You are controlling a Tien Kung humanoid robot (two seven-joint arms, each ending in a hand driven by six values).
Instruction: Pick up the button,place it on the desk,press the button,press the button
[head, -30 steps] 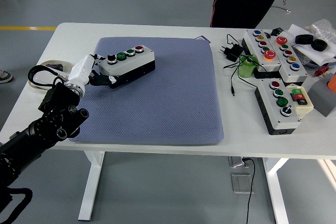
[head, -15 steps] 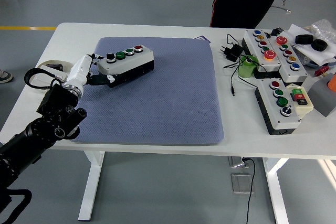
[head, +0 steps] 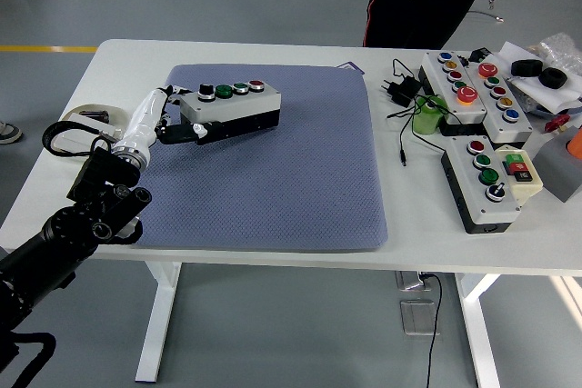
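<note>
A grey button box (head: 230, 108) with a black knob, two green buttons and a red button is held in the air over the blue-grey mat (head: 273, 170), at its far left. My left hand (head: 178, 124) comes in from the lower left; its white-and-black fingers are closed on the box's left end. The box looks turned more level with the table's far edge. My right hand is out of view.
Three more button boxes (head: 473, 88) (head: 491, 179) lie at the right, with a green roll (head: 427, 117), a black plug and cable (head: 400, 93). A tape ring (head: 86, 115) lies at the left edge. A person stands at the far side.
My left hand has moved the button box to the right and turned it; the box is now held in the air further over the mat.
</note>
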